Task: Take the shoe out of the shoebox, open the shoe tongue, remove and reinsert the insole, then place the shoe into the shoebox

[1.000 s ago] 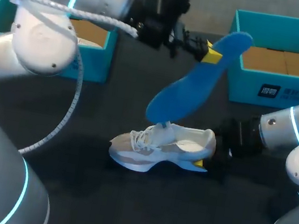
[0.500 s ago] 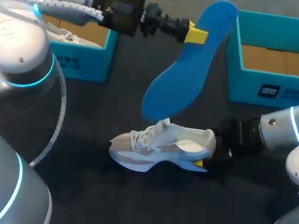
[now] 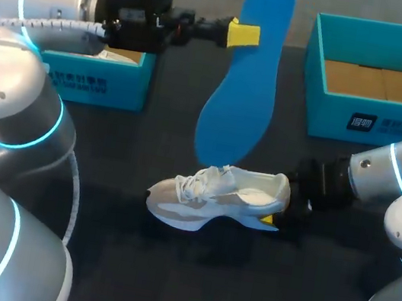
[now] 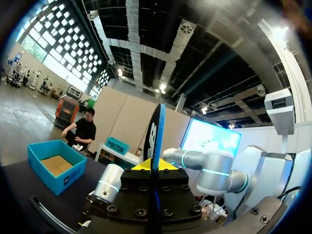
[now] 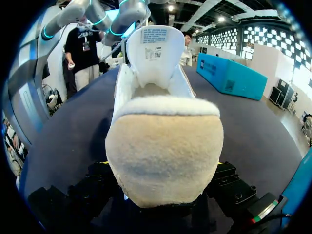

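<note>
A white shoe (image 3: pixel 216 196) stands on the dark table, toe to the left. Its padded heel (image 5: pixel 163 156) fills the right wrist view, and my right gripper (image 3: pixel 276 219) is closed around that heel from both sides, one yellow tip showing under it. My left gripper (image 3: pixel 243 34) is shut on a blue insole (image 3: pixel 242 88) near its heel end. The insole hangs almost upright, its toe end just above the shoe's tongue. In the left wrist view the insole (image 4: pixel 157 131) stands edge-on between the yellow tips of the left gripper (image 4: pixel 155 165).
A teal shoebox (image 3: pixel 124 80) at the back left holds something white. A second teal shoebox (image 3: pixel 317 77) at the back right, also seen as the teal box (image 4: pixel 36 161) in the left wrist view, shows only its brown cardboard floor. Dark table lies in front of the shoe.
My left gripper has carried the insole left and upward, swinging it from slanted to nearly upright. The shoe and the right arm have stayed put.
</note>
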Controlling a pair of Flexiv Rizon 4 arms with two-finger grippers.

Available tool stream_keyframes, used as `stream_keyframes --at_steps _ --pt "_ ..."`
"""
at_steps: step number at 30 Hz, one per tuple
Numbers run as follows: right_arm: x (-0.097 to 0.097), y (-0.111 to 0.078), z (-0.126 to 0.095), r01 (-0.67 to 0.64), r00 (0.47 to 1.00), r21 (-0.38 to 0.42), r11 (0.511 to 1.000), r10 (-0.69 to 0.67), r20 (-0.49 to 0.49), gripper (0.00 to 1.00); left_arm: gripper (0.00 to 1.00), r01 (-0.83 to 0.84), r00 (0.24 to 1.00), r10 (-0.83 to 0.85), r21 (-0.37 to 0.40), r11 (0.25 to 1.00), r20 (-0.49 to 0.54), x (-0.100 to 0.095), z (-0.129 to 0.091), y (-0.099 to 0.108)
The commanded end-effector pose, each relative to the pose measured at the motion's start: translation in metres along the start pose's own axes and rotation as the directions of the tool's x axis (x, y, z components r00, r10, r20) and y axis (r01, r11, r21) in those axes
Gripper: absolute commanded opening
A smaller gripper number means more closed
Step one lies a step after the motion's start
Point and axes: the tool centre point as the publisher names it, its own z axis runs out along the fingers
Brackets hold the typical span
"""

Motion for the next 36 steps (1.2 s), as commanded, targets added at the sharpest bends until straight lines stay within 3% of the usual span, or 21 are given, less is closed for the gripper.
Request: stream_keyframes --at_steps 1,32,36 --pt "0.000 0.001 0.001 0.000 1.000 0.004 1.000 0.000 0.001 0.00 0.00 -0.002 1.000 0.001 0.091 0.996 0.008 0.005 -0.003 0.006" --pt "0.000 0.001 0.001 0.000 1.000 0.004 1.000 0.000 0.001 0.00 0.00 -0.002 1.000 0.001 0.091 0.996 0.008 0.005 -0.003 0.006" --pt "0.000 0.001 0.001 0.000 1.000 0.004 1.000 0.000 0.001 0.00 0.00 0.080 0.997 -0.082 0.141 0.987 0.010 0.011 0.008 -0.011"
